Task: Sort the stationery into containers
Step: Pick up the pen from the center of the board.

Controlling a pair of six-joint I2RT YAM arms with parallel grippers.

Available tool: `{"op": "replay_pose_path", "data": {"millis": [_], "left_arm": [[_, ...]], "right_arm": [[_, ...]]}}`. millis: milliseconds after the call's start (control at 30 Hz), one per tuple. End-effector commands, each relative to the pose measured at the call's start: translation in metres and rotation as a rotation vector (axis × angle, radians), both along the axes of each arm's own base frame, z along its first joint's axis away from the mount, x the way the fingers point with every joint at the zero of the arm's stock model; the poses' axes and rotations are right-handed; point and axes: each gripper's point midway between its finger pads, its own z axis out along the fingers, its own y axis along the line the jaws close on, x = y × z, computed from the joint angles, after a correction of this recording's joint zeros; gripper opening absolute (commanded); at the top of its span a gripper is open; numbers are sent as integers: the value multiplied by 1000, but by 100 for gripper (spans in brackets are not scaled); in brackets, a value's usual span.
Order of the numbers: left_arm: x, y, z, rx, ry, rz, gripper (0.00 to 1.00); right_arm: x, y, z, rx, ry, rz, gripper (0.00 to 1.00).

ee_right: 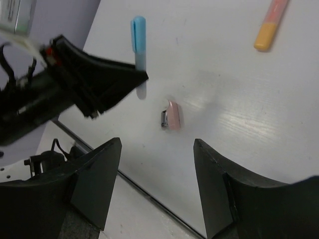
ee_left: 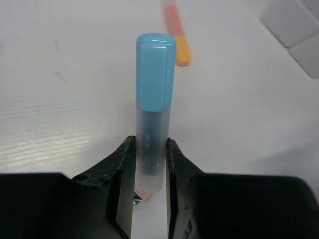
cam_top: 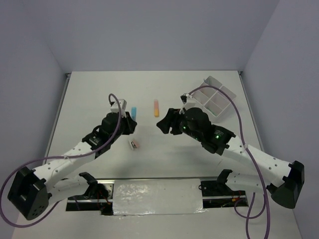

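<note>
**Midway up tabletop, left of centre: blue marker in grip**

Clamped in left gripper, fingers closed snug on blue marker across the clear barrel, cap pointing at far edge. Probably grabbed at the tail end so the cap end is free for the right gripper to take. Looks raised off tabletop, can't confirm. Smooth round plastic: frosted see-through barrel, glossy opaque cap with flat clip. Slick, so likely to swivel in a narrow pinch.

Hovering right of centre with right gripper: fingers spread wide, nothing between. Likely moving in to meet the left gripper.

Left to sort: orange marker, flat toward far edge near the middle, two-tone orange and pink. Also pink piece, closer to near edge and just beside the left gripper, small and blocky with a dark metallic-looking end.

Destination at far right corner: tray, white, thin-walled, cross-divided into four squares, seemingly tipped. Well apart from blue marker, so a long carry across.
</note>
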Motion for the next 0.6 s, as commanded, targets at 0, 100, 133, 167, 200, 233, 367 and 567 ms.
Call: {"op": "replay_pose_path", "data": {"millis": [0,100,133,167,200,233,367,567], "left_arm": [[-11,-34,38,-69,-209,-142,0],[-29,-44,62,-134,-328,-227,0],[-34,-47,67,-150,-353,-258,0],[-41,-55,69,-164,-381,-322,0],[-48,-61,73,-175,-398,-361,0],[-54,-64,79,-187,-421,-389,0],[-65,-74,86,-187,-447,-468,0],[-84,-90,81,-187,-448,-589,0]], "right_arm": [[11,15,47,85,-77,-13,67],[21,13,55,91,-106,-67,67],[21,16,54,90,-106,-64,67],[21,22,57,102,-113,-55,66],[20,26,61,106,-115,-46,66],[24,30,54,78,-104,-59,66],[19,55,48,54,-81,-8,65],[27,65,38,5,-71,-37,59]]}}
